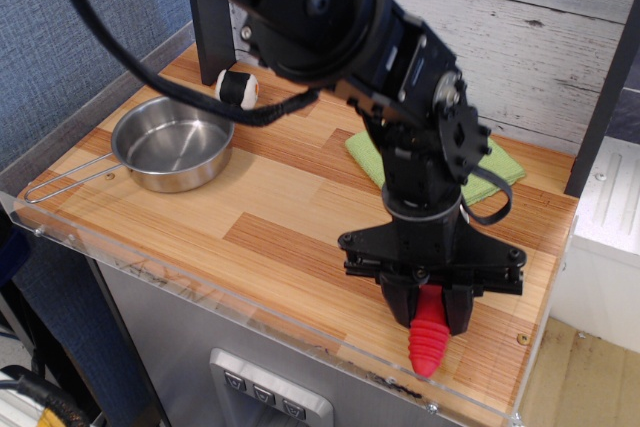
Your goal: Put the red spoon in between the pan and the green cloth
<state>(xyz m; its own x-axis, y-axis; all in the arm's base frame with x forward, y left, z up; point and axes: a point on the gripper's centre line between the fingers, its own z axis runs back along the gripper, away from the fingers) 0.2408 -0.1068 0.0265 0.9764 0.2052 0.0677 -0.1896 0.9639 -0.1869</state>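
Observation:
My gripper [430, 319] is shut on the red spoon [429, 338] near the table's front right edge. Only the ribbed red handle shows, pointing down and forward from between the fingers; the silver bowl is hidden by the gripper. The handle tip hangs just above the wood. The pan [173, 143] stands at the far left with its wire handle pointing to the front left. The green cloth [496, 161] lies at the back right, mostly hidden behind the arm.
A small white and black ball-like object [236, 88] sits behind the pan by a dark post [212, 17]. A clear acrylic lip [230, 309] runs along the table's front edge. Bare wood lies between the pan and the cloth.

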